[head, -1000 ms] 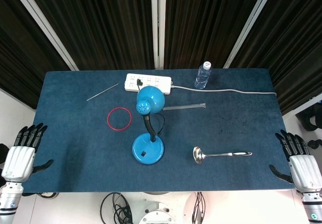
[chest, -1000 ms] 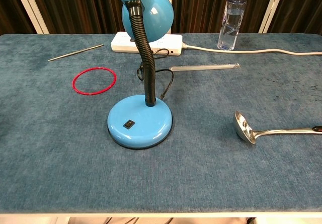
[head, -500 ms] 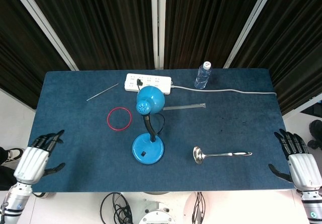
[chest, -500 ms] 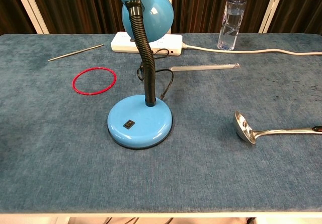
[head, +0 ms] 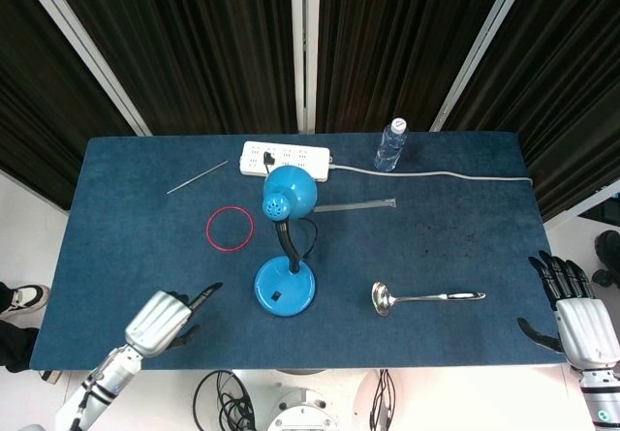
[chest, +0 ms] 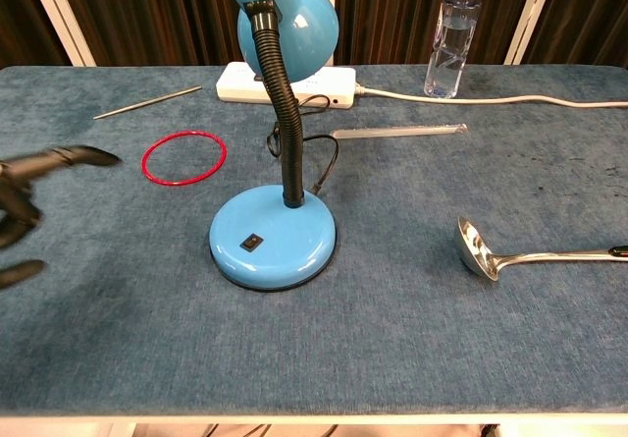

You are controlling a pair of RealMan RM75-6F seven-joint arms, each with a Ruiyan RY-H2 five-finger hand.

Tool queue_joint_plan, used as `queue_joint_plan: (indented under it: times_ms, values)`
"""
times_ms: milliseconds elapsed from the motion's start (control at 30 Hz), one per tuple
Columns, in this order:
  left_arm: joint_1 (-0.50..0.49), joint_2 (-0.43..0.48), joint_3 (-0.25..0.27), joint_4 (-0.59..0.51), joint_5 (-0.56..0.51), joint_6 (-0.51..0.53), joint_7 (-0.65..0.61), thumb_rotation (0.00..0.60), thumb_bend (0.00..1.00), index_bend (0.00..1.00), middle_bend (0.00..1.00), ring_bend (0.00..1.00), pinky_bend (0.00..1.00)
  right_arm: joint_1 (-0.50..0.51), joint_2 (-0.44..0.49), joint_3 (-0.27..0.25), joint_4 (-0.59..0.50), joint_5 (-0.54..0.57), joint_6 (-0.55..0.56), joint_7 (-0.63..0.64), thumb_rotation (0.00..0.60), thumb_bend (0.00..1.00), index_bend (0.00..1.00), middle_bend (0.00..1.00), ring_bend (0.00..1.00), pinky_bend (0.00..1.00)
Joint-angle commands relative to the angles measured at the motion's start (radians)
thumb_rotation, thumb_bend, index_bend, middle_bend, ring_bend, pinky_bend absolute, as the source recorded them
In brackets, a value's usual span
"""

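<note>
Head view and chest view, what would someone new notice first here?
The blue desk lamp stands mid-table, its shade turned toward the white power strip behind it. The left hand hovers over the table's near left part, one finger pointing toward the lamp base. A red ring lies left of the lamp, a steel ladle right.

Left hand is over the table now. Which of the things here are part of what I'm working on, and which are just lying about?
In hand:
left hand, over the table's front left, holding nothing
blue desk lamp, the thing nearest it

Lying about:
red ring
ladle
water bottle
power strip
thin metal rod
right hand, off the table's right edge
</note>
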Motion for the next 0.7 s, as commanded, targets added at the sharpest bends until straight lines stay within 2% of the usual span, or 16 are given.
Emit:
queue_joint_plan:
  times_ms: [33, 267, 700]
  values:
    - [-0.06, -0.056, -0.017, -0.032, -0.053, -0.102, 0.072, 0.6, 0.35, 0.08, 0.81, 0.65, 0.72, -0.003, 0.002, 0.001, 0.005, 0.005, 0.002, 0.007, 0.6, 0.15, 0.0, 0.0, 0.0, 0.0]
    - [-0.108, -0.122, -0.026, -0.022, -0.118, -0.19, 0.132, 0.6, 0.38, 0.08, 0.81, 0.69, 0.72, -0.007, 0.002, 0.002, 0.026, 0.014, 0.001, 0.031, 0.6, 0.15, 0.0, 0.0, 0.0, 0.0]
    - [-0.149, -0.178, -0.032, -0.012, -0.203, -0.237, 0.222, 0.6, 0.38, 0.08, 0.82, 0.69, 0.72, -0.005, -0.004, 0.005, 0.046, 0.019, -0.005, 0.05, 0.6, 0.15, 0.0, 0.0, 0.0, 0.0]
